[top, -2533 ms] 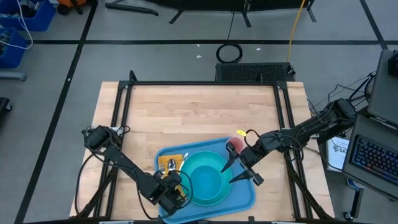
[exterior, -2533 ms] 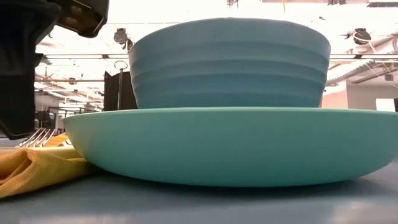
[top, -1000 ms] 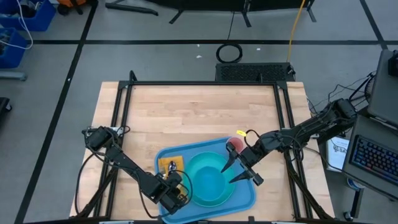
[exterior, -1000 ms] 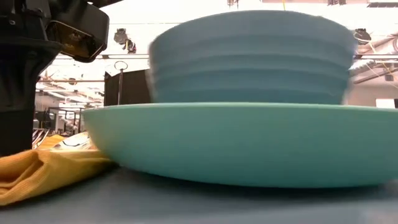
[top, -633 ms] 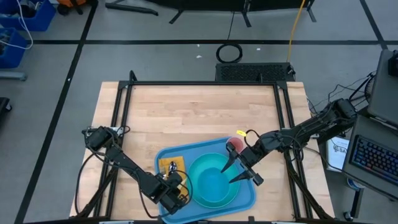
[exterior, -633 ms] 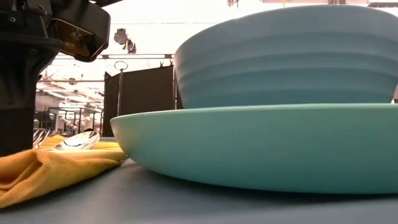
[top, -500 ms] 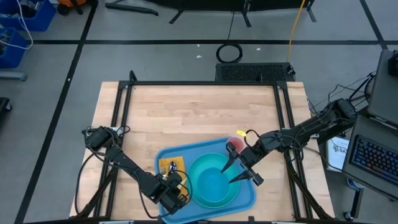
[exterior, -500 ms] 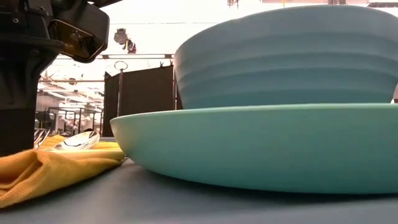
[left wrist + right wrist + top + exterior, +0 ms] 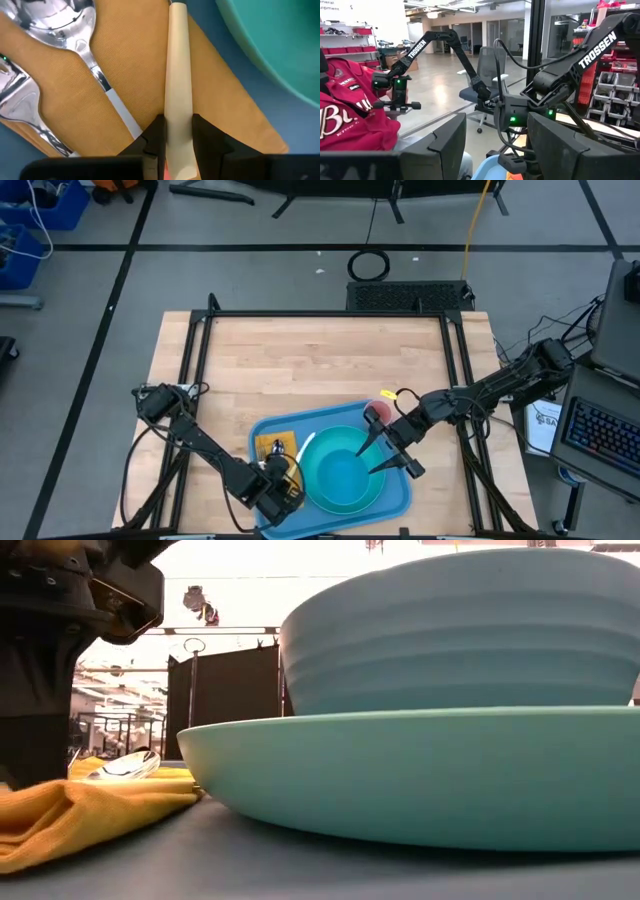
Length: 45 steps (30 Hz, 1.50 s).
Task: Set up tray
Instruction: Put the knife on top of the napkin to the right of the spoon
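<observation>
The blue tray (image 9: 395,498) lies at the table's near edge. On it a teal plate (image 9: 345,476) carries a teal bowl (image 9: 460,630). Left of the plate lies a yellow napkin (image 9: 125,65) with a spoon (image 9: 65,20) and a fork (image 9: 20,107) on it. My left gripper (image 9: 178,131) is shut on a cream utensil handle (image 9: 303,447) that lies over the napkin. My right gripper (image 9: 378,456) stands open high above the table, clear of the plate. My left gripper pinches the cream handle near its near end (image 9: 179,112) between its two fingers. The fingers come down from above, one on each side of the handle. The handle runs on over the napkin toward the plate; whether it rests on the napkin cannot be told.
A small red thing (image 9: 378,412) and a yellow bit (image 9: 386,394) sit by the tray's far right corner. Bare wood (image 9: 320,360) covers the table's far half. A black frame rail (image 9: 330,314) runs along the far edge.
The plate with the bowl has slid along the tray toward the table's right edge, away from the napkin, uncovering the spoon in the low view. The cream handle now shows beyond my left gripper in the high view. My left gripper has tipped a little.
</observation>
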Available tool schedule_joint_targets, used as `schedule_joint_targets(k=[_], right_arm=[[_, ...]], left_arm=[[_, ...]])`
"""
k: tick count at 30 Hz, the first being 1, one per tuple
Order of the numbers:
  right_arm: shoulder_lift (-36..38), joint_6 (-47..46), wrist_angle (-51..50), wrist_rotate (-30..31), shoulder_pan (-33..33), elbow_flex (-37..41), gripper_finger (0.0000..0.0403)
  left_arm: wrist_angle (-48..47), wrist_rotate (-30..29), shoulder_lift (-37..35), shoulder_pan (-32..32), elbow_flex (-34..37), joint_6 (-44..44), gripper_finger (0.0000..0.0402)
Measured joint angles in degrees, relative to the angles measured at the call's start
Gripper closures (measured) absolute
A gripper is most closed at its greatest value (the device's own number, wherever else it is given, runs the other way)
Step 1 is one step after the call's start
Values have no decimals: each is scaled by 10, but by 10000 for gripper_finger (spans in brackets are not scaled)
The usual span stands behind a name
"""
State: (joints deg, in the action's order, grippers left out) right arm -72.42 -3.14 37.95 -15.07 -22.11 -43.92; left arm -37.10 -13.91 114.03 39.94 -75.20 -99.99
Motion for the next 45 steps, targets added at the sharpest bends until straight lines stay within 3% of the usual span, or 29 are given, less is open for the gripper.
schedule_joint_targets(k=[11,15,27,32,39,45], right_arm=[[0,41,7,0,0,0,202],[0,54,16,0,1,0,202],[0,58,26,0,4,0,202],[0,57,23,0,7,0,202],[0,53,16,0,8,0,202],[0,38,10,12,9,0,202]], left_arm=[[20,-59,2,19,1,-75,330],[28,-89,-2,27,-1,-103,400],[52,-123,-2,57,1,-139,400],[53,-167,-4,70,1,-78,398],[53,-147,-4,79,1,137,393],[58,-170,-4,78,1,208,397]])
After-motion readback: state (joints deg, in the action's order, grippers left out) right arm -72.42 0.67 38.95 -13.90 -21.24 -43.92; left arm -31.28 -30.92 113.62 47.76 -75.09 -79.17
